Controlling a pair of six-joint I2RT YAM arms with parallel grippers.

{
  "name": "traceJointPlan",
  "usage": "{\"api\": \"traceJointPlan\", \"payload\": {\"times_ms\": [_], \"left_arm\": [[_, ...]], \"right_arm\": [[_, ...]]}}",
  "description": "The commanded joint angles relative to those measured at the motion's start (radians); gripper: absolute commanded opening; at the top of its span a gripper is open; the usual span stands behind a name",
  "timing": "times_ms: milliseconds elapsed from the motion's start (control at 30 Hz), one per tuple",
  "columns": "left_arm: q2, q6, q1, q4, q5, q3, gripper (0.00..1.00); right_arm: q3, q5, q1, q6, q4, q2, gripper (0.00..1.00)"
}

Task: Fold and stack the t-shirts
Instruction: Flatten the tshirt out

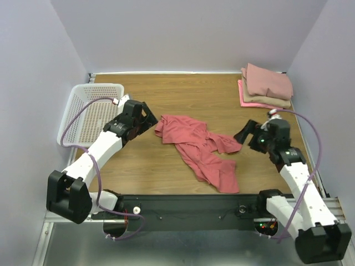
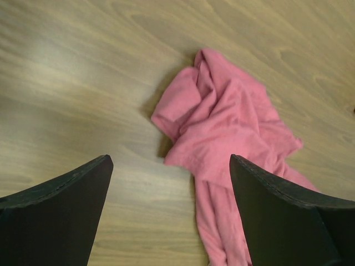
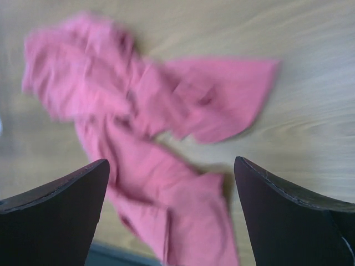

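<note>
A coral-red t-shirt (image 1: pixel 202 148) lies crumpled on the wooden table, mid-front. It also shows in the left wrist view (image 2: pixel 233 138) and, blurred, in the right wrist view (image 3: pixel 150 138). My left gripper (image 1: pixel 148 117) is open and empty, just left of the shirt's far-left corner. My right gripper (image 1: pixel 247 133) is open and empty, just right of the shirt's right sleeve. A stack of folded shirts sits at the far right corner: dusty-pink (image 1: pixel 269 80) on top, tan (image 1: pixel 266 101) under it, bright-pink (image 1: pixel 242 90) at the bottom.
A white plastic mesh basket (image 1: pixel 91 111) stands tilted at the table's left edge, behind my left arm. Purple walls close in the table on three sides. A black rail (image 1: pixel 188 205) runs along the near edge.
</note>
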Motion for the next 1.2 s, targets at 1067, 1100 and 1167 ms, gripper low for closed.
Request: {"api": "traceJointPlan", "payload": {"times_ms": [1067,1100,1167], "left_arm": [[0.3,-0.073,-0.146,0.345,-0.02,-0.177,0.33],[0.3,-0.068,-0.146,0.348,-0.015,-0.179,0.3],[0.303,-0.062,-0.146,0.356,-0.013,-0.182,0.29]], "right_arm": [[-0.175,0.136,0.396,0.285,-0.316,-0.088,1.0],[-0.175,0.142,0.394,0.288,-0.318,-0.091,1.0],[-0.175,0.145,0.396,0.29,-0.319,-0.091,1.0]]}}
